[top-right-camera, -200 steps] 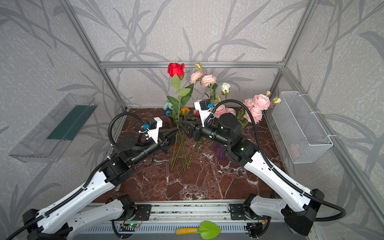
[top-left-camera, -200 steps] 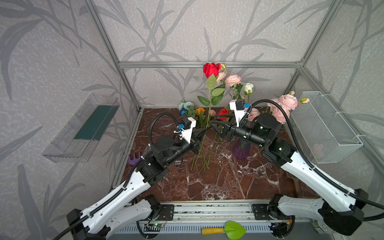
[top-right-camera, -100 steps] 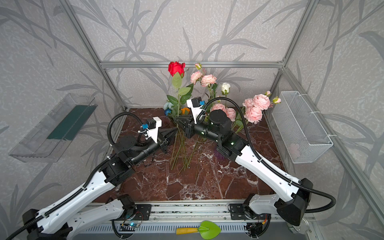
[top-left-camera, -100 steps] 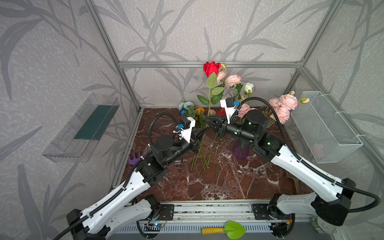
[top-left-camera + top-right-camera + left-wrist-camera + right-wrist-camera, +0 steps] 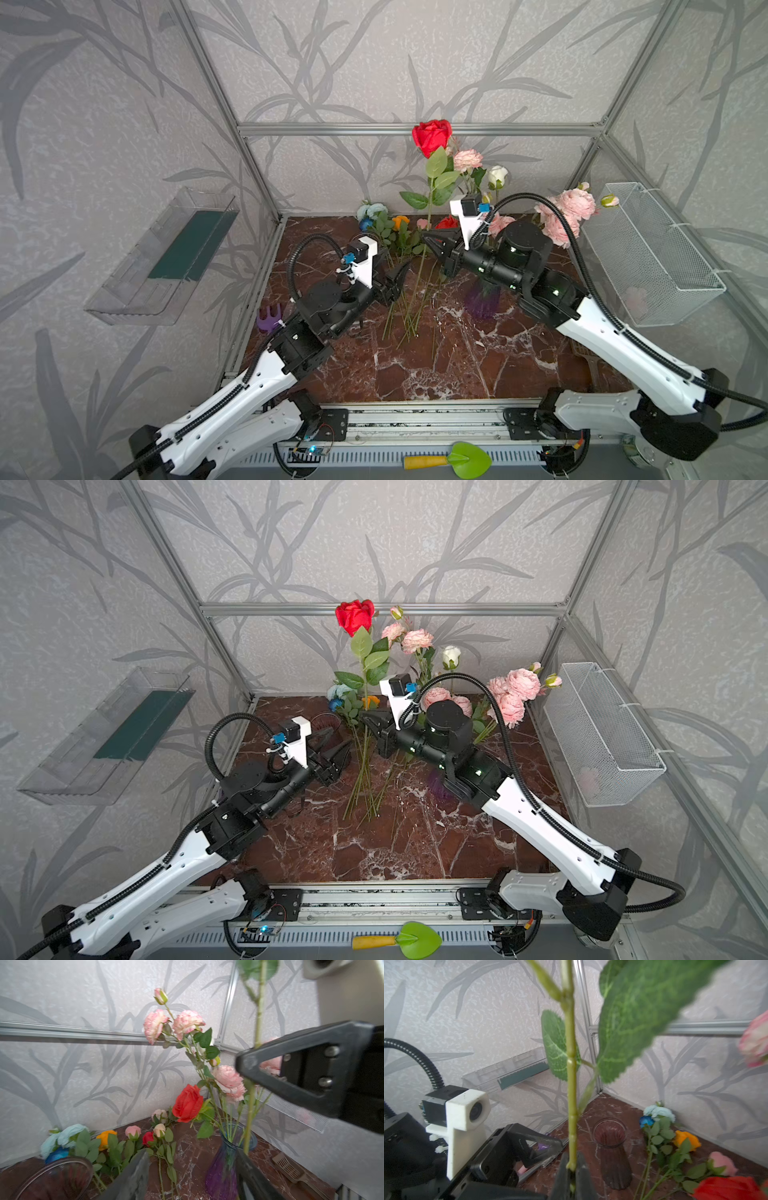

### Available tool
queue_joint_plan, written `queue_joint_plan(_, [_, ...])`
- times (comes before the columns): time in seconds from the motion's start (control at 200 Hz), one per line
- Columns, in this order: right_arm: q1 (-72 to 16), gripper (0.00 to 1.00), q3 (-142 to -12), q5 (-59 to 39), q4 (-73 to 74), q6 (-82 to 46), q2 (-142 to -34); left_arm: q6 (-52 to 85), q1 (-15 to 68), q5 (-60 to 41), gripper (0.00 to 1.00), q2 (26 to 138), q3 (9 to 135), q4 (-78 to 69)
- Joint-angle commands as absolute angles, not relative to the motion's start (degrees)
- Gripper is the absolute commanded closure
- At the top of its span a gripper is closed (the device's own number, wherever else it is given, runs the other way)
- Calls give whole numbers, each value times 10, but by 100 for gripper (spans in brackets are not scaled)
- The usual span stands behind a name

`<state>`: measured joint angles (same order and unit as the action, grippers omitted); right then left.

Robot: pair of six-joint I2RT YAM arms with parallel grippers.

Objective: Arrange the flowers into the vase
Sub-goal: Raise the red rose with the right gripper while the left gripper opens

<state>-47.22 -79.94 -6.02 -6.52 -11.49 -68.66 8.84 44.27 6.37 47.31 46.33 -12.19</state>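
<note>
While frilly pink blooms [image 5: 188, 1021] are standing in the purple glass vase [image 5: 223, 1169] and other stems [image 5: 392, 232] are lying on the marble desk [image 5: 374, 365], the right tool [image 5: 428, 242] is pinching a long-stemmed red rose [image 5: 431, 137], the left tool [image 5: 336, 742] spread.

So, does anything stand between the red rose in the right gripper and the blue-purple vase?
Yes. The right gripper is shut on the tall red rose by its stem, outside the blue-purple vase. The vase's mouth already holds pink blooms and a second red rose, so the stem would have to thread between them.
</note>
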Motion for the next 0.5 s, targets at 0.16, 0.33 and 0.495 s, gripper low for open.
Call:
queue_joint_plan(0.16, [-475,100,-843,233,-106,119,-585,97,444,212,33,447,440,-183])
queue_joint_plan(0.33, [-454,100,-857,299,-87,184,-601,96,444,216,33,450,440,-181])
queue_joint_plan(0.495, [-413,100,-852,286,-103,150,-620,96,444,219,33,452,441,-179])
